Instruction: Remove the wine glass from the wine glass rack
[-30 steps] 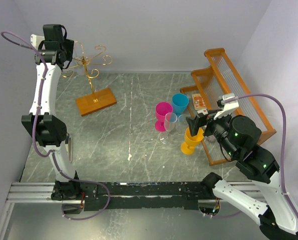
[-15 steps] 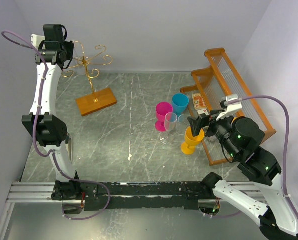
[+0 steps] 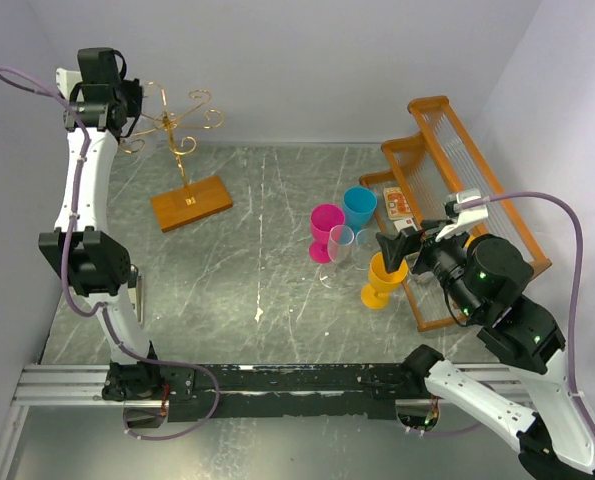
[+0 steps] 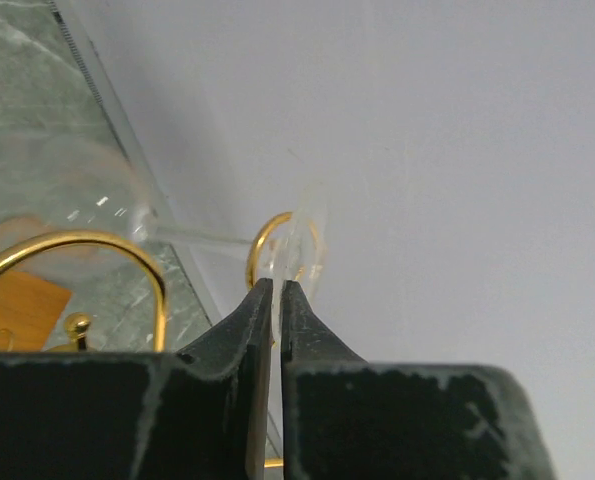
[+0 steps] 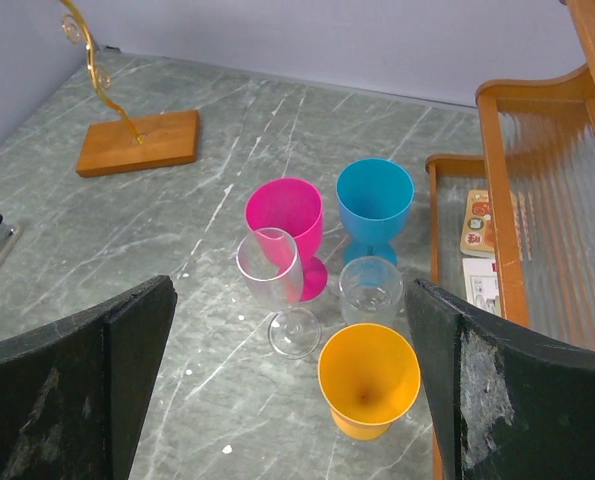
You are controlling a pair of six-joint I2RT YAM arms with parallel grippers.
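One clear wine glass (image 4: 197, 237), faint and hidden from above, hangs on the wine glass rack (image 3: 191, 203) at the table's 11 o'clock. In the wrist view its stem lies horizontal, bowl toward 9 o'clock. Left gripper (image 4: 277, 290) pinches its foot; right gripper (image 5: 289, 300) spread wide.

Gold wine glass rack (image 3: 167, 122), orange-brown base (image 3: 191, 203) — pink cup (image 3: 326, 226), blue cup (image 3: 359, 205), yellow cup (image 3: 382, 281).

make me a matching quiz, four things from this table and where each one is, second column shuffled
Things:
1. magenta goblet
2. yellow goblet
3. hanging wine glass
4. right gripper

Places:
A. on the gold rack, foot at the left gripper's fingertips
B. open wide above the cups
C. left of the blue goblet in the top view
D. the coloured cup nearest the arms' bases

Pairs: 1-C, 2-D, 3-A, 4-B
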